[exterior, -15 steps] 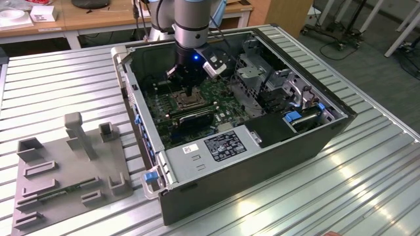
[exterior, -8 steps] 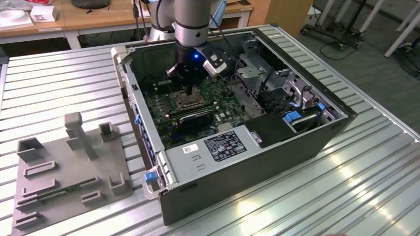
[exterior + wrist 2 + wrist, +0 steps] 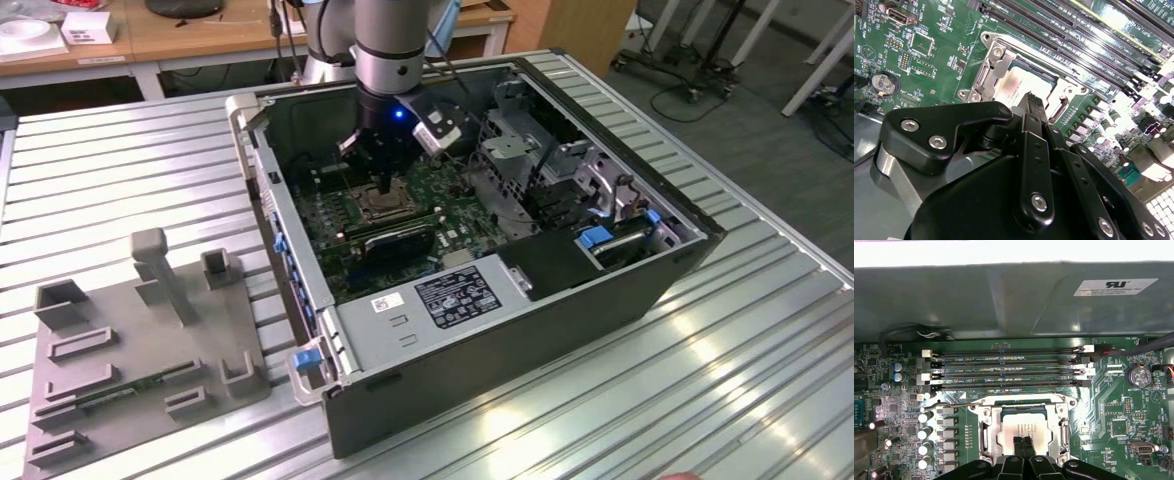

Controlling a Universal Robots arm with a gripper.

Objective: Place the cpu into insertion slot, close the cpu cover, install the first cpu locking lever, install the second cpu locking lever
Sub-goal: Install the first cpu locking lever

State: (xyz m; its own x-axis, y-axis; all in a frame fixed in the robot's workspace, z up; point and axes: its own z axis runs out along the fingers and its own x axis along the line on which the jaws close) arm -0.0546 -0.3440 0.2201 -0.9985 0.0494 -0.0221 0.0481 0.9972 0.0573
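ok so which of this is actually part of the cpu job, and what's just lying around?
Job:
cpu
cpu cover, framing it
gripper, tips by the cpu

Lying about:
memory slots
coin-cell battery
capacitors
grey parts tray
power supply

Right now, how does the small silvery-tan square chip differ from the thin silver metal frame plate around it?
The silvery-tan square chip is a solid plate; the thin silver frame plate has an open window. The chip is smaller and sits inside that window; the frame plate surrounds it. Both are square, metal and lie flat.
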